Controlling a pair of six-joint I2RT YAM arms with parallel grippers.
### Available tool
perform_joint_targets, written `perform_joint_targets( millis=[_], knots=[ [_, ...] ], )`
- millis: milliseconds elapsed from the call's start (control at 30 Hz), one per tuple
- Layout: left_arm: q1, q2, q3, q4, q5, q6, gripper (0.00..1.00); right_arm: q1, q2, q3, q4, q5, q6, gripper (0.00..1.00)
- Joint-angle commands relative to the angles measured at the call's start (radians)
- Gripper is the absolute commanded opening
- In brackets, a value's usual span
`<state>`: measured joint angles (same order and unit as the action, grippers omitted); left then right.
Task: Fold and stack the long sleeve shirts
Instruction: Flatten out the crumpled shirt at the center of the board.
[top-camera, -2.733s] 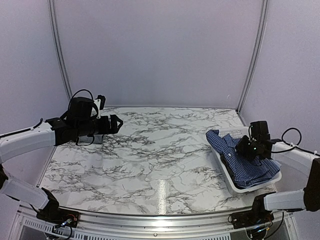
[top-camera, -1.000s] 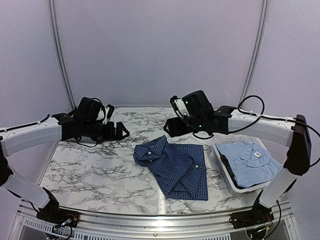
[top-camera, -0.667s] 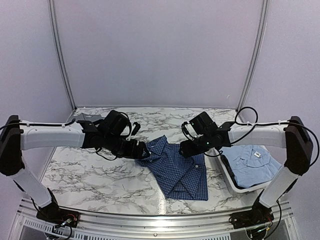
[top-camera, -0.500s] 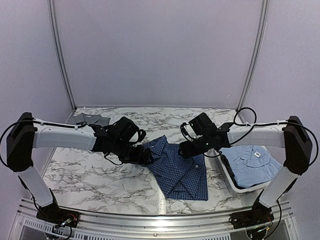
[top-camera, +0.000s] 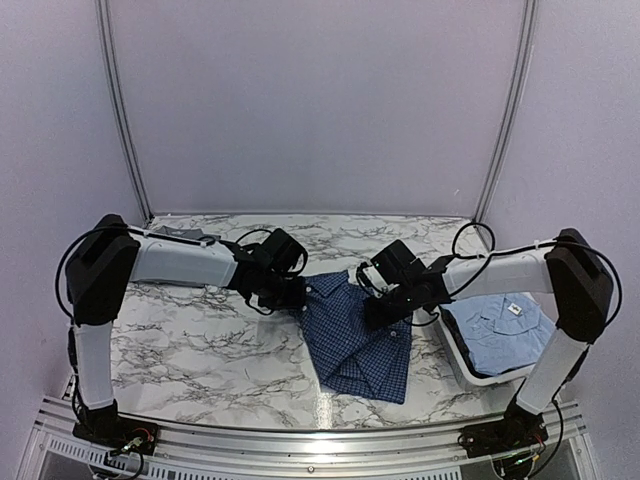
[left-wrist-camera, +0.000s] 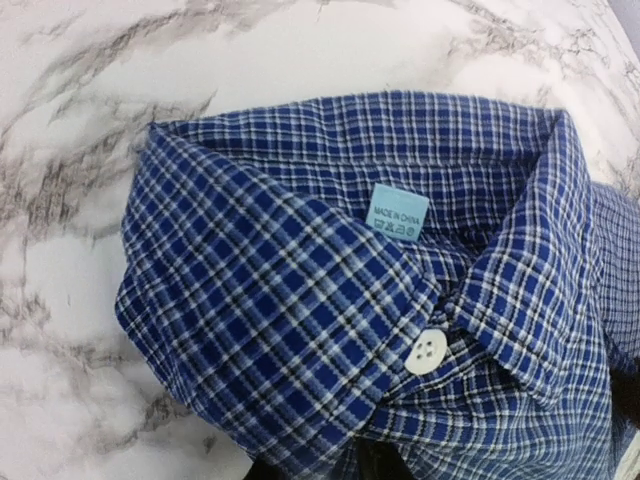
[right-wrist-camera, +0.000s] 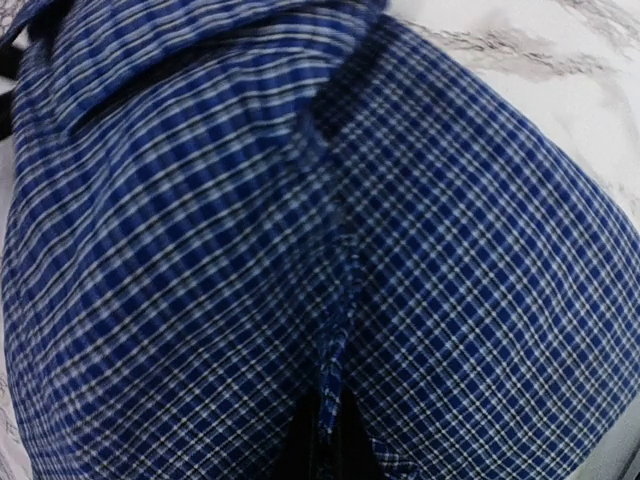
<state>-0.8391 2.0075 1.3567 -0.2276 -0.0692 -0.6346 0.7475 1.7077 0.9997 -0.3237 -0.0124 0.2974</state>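
The dark blue checked shirt lies crumpled at the table's centre, collar toward the back. My left gripper is down at its collar; the left wrist view shows the collar, a white button and a pale label, and my left gripper part open on the cloth. My right gripper sits on the shirt's right side. Close up, my right gripper pinches a raised fold of check cloth. The light blue shirt lies in the basket. A grey shirt peeks out behind my left arm.
A white basket stands at the table's right edge. The marble table shows bare on the left and in front of the shirt. Both arms reach inward across the middle, nearly meeting over the shirt.
My left gripper dropped onto the dark blue shirt and partly closed on it. The shirt has moved from the basket to the table's centre.
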Motion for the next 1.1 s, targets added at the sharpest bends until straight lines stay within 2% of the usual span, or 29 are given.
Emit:
perform_joint_targets(
  millis=[0,67,200,300,333,367,433,500,600,767,833,900,967,1067],
  knots=[
    [0.072,0.110,0.160,0.019,0.007,0.051,0.15,0.046,-0.069,0.041,-0.027,-0.012,0.023,0.00],
    [0.096,0.169,0.257,0.020,0.045,0.080,0.11,0.070,-0.088,0.064,-0.031,-0.031,0.038,0.00],
    [0.134,0.285,0.468,0.016,0.172,0.143,0.12,0.119,-0.080,0.162,0.004,-0.093,0.062,0.00],
    [0.162,0.285,0.544,-0.020,0.175,0.154,0.26,0.123,-0.025,0.262,0.052,-0.134,0.075,0.00],
    [0.172,0.267,0.541,-0.028,0.164,0.154,0.35,0.121,0.014,0.307,0.059,-0.134,0.080,0.00],
    [0.186,0.238,0.526,-0.034,0.148,0.153,0.46,0.117,0.049,0.353,0.061,-0.130,0.079,0.00],
    [0.217,0.167,0.462,-0.040,0.109,0.142,0.55,0.098,0.121,0.457,0.065,-0.123,0.088,0.00],
    [0.255,0.085,0.370,-0.041,0.079,0.125,0.70,0.064,0.204,0.540,0.076,-0.142,0.109,0.00],
    [0.308,-0.046,0.230,-0.040,0.025,0.118,0.78,-0.007,0.338,0.651,0.120,-0.205,0.163,0.00],
    [0.326,-0.213,0.053,-0.038,0.032,0.139,0.82,-0.057,0.585,0.965,0.084,-0.241,0.143,0.00],
    [0.319,-0.258,-0.019,-0.030,0.058,0.126,0.81,-0.058,0.658,1.082,0.051,-0.250,0.118,0.08],
    [0.298,-0.297,-0.076,-0.014,0.066,0.114,0.80,-0.059,0.698,1.157,0.025,-0.259,0.095,0.21],
    [0.261,-0.330,-0.117,0.002,0.093,0.110,0.78,-0.059,0.694,1.181,0.015,-0.262,0.059,0.42],
    [0.209,-0.342,-0.145,0.028,0.117,0.103,0.74,-0.059,0.641,1.151,-0.009,-0.238,0.009,0.58]
  ],
)
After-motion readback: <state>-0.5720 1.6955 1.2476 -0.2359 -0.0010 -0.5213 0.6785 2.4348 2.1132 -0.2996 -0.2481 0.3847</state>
